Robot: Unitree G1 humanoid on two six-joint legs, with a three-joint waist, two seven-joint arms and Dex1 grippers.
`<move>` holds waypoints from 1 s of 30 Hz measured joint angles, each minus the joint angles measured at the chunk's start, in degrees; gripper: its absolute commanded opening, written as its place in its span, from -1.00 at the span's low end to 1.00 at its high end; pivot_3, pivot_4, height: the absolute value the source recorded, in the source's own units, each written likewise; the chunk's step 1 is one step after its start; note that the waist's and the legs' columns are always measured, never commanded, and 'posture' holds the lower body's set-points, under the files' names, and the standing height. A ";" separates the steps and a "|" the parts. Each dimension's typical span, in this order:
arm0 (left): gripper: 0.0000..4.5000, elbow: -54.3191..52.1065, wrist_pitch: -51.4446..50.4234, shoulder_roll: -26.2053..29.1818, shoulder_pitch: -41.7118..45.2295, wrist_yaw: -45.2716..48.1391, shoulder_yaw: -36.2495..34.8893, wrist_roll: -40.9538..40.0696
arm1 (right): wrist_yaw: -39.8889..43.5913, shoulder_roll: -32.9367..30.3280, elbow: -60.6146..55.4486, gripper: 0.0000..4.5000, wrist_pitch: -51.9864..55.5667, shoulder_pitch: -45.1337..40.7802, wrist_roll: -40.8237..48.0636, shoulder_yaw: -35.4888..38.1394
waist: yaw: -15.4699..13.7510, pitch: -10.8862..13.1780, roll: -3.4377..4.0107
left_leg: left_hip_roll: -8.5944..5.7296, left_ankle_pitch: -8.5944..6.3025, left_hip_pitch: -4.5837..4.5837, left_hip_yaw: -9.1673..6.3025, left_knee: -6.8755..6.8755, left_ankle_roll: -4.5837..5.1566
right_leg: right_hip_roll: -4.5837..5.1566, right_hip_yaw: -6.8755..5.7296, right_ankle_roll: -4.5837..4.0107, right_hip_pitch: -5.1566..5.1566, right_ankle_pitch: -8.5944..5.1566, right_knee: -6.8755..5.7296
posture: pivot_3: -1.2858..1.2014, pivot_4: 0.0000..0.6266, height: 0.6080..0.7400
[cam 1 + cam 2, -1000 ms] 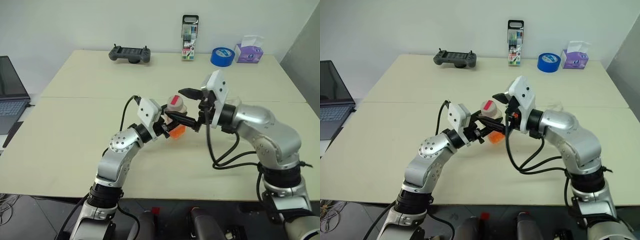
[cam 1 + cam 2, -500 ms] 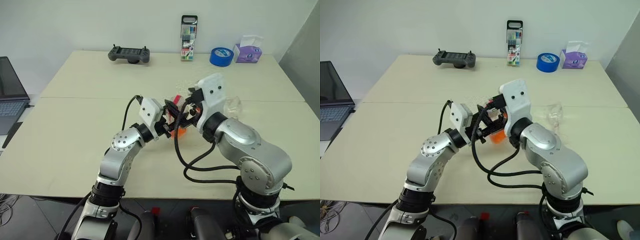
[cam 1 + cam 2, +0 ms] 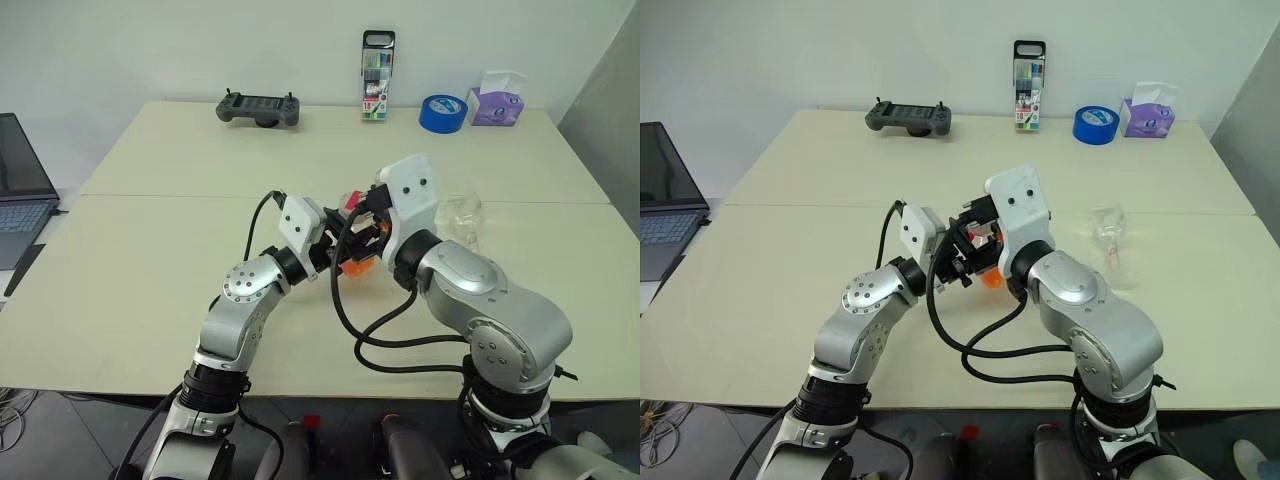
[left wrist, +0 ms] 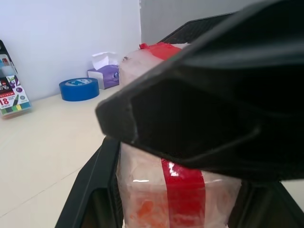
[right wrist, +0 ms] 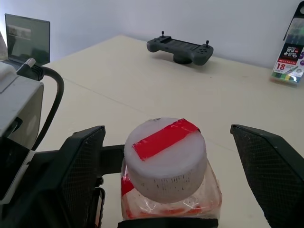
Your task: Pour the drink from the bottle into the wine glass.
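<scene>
While the left claw [image 5: 102,183] clamps the bottle [image 5: 166,175] above the table [image 3: 150,260], the right claw [image 5: 183,156] spreads wide around its white cap [image 5: 165,151]; the wine glass [image 3: 462,215] lies nearby.

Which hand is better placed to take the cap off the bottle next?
The right. The left hand is already shut on the bottle, while the right hand is open with a finger on either side of the white cap, not yet touching it.
</scene>
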State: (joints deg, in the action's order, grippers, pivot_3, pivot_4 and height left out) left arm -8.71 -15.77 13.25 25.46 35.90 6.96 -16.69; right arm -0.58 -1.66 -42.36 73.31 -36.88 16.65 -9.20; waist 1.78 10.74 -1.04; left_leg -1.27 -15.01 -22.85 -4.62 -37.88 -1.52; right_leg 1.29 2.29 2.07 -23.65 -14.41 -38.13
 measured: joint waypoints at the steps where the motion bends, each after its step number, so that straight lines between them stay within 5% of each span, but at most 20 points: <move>1: -0.06 0.00 0.00 0.00 0.00 -0.01 0.00 0.03 | -0.21 0.18 0.02 0.73 -0.04 0.00 -0.24 0.00 | 0.00 0.00 0.00 | 0.00 0.00 0.00 0.00 0.00 0.00 | 0.00 0.00 0.00 0.00 0.00 0.00 | 0.03 -0.52 1.00; 7: -0.06 0.04 0.01 -0.10 0.08 -0.21 0.11 0.21 | -0.58 0.17 0.07 -0.18 -0.47 -0.02 -0.88 -0.76 | 0.01 0.00 0.00 | 0.01 0.00 0.00 -0.01 0.00 0.00 | -0.01 -0.01 0.00 0.00 0.00 0.00 | 0.03 -0.52 1.00; 14: -0.06 0.05 -0.01 -0.22 0.09 -0.79 0.16 0.51 | 5.52 -5.85 2.35 -0.18 -3.44 -1.49 0.48 -1.14 | 0.02 0.00 0.00 | -0.03 0.00 0.01 0.02 -0.02 0.01 | -0.02 0.00 0.01 0.03 0.00 0.04 | 0.03 -0.52 1.00; 23: -0.07 -0.80 0.49 -1.21 0.60 0.76 1.84 0.66 | 57.30 -27.33 32.97 -0.18 -28.48 -11.30 11.50 3.63 | 0.15 0.02 0.00 | -0.02 -0.02 0.14 0.11 -0.02 0.07 | -0.07 0.02 0.05 0.21 0.03 0.12 | 0.03 -0.52 1.00; 30: -0.07 -0.71 -0.17 -0.84 1.33 0.30 1.63 0.81 | 72.78 -27.64 51.04 -0.18 -41.80 -18.28 9.14 1.02 | 0.18 0.02 0.00 | 0.17 -0.02 0.18 -0.02 0.04 0.06 | -0.15 -0.06 0.03 0.17 0.04 0.00 | 0.03 -0.52 1.00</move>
State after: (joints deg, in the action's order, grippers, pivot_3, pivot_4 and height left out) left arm -9.41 -15.94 12.41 26.79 36.20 8.59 -15.88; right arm 72.20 -29.30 8.67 31.51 -55.15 25.79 -8.18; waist 1.96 10.77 -1.04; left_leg -1.11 -15.03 -22.67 -4.63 -37.84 -1.46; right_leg 1.13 2.23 2.10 -23.47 -14.38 -38.12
